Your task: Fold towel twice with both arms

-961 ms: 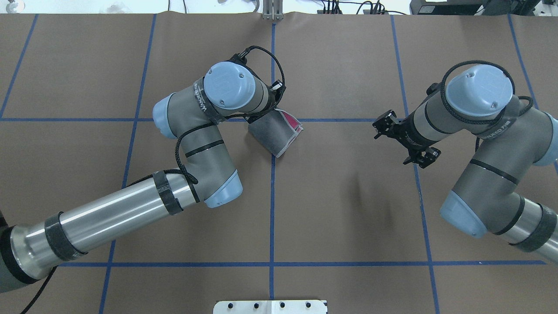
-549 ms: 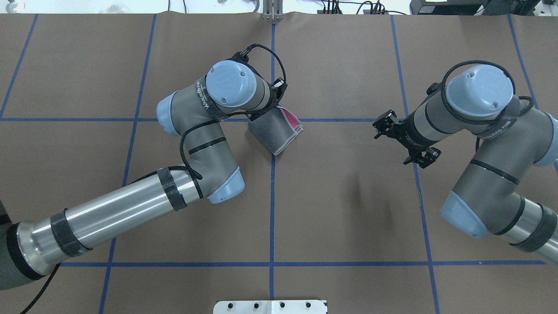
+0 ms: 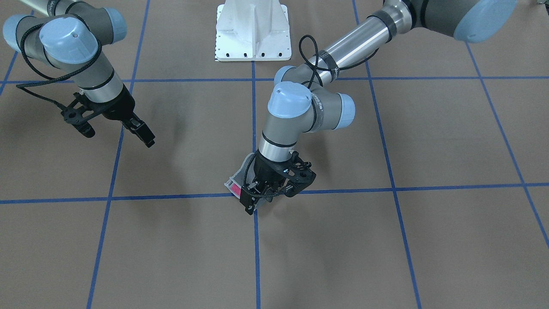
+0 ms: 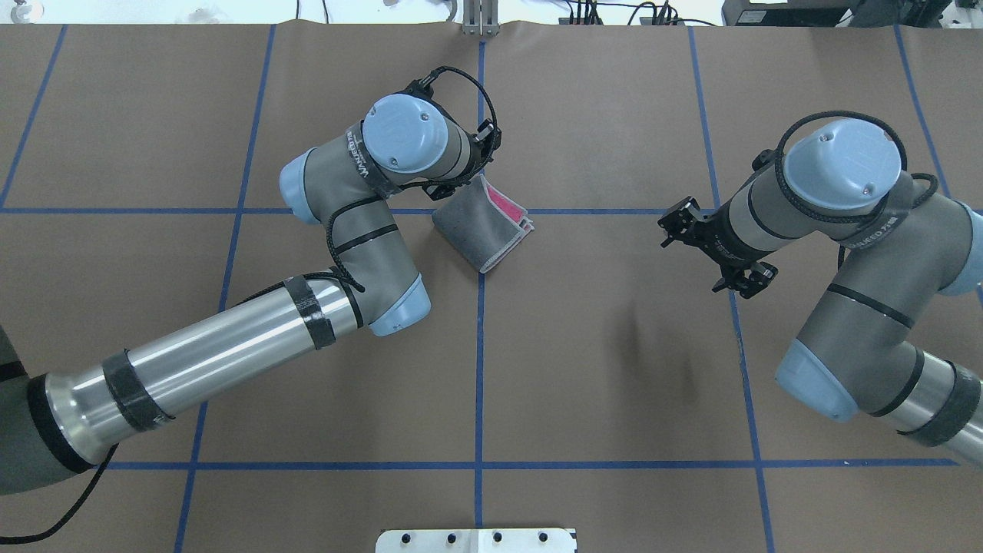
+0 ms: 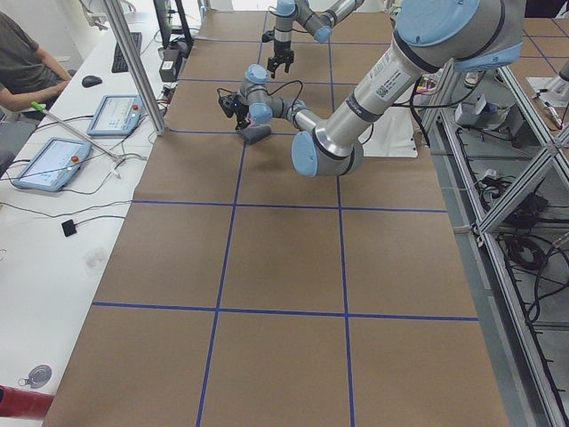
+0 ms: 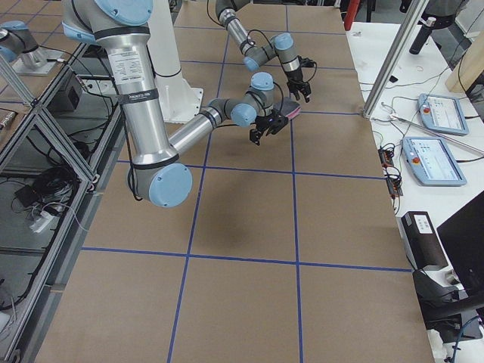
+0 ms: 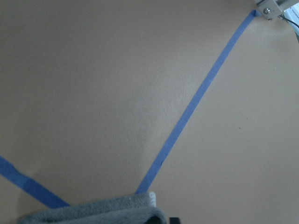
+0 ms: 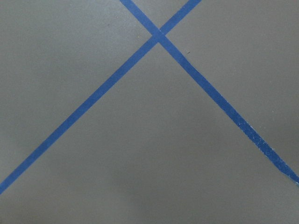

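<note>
— Brown paper covers our table [image 4: 614, 361], and blue tape lines [image 4: 478, 369] cut it into squares. Where do we find the towel [image 4: 478, 229]?

— We see it lying flat at the middle crossing of the tape, grey face up, with pink layers peeking out along its far right edge. It sits cornerwise to the grid and looks close to square, so we read no real long axis.

— Which gripper is nearer?

— Our left gripper [image 3: 272, 195], by far. It hangs over the towel's far left edge, so the cloth spreads from it toward the robot and toward the robot's right. Its jaws look apart to us in the front view and are not pinching cloth, though we cannot tell whether a fingertip touches the fabric.

— And our right gripper [image 4: 695, 257]?

— We see it spread wide and holding nothing. It is well apart from the towel on the robot's right, over bare paper.

— So what do we judge?

— Stacked pink layers suggest both folds are in. If we need any tidying, our left gripper has the short reach. Our right gripper would have to cross most of a square.
</note>
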You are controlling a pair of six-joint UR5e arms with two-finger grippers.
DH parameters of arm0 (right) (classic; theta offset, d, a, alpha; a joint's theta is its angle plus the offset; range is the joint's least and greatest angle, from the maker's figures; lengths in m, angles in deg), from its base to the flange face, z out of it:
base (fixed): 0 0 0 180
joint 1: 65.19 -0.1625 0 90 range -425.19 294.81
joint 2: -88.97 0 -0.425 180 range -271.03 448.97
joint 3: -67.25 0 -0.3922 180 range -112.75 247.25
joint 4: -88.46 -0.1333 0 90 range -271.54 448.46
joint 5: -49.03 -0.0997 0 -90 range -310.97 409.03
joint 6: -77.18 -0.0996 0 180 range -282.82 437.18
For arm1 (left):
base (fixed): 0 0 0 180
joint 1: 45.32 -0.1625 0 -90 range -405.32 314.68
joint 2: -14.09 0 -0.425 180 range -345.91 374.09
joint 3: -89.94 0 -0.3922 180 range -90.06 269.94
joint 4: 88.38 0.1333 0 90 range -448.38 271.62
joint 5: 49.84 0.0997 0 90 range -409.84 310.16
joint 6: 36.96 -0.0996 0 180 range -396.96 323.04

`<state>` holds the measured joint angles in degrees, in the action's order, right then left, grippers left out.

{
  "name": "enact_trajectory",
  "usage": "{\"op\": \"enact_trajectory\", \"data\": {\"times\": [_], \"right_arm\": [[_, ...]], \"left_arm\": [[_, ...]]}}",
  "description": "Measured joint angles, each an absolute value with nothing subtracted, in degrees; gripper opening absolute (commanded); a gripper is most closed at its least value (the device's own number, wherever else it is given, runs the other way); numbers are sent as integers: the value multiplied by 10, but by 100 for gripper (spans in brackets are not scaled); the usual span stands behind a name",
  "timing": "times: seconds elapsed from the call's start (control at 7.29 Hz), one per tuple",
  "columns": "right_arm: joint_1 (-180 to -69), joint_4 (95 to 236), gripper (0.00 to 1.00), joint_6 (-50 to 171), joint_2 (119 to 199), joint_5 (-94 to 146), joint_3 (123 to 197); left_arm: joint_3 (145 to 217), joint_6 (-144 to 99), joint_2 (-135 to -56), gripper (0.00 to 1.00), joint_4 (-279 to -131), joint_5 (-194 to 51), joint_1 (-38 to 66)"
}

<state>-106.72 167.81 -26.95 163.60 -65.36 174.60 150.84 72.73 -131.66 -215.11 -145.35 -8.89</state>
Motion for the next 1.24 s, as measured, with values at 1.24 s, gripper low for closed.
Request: {"op": "enact_trajectory", "data": {"times": [1.24], "right_arm": [[-989,1565,72,-113,1427,-571,1535]], "left_arm": [[1755,668,-1110,100,-2147,-1581,-26]]}}
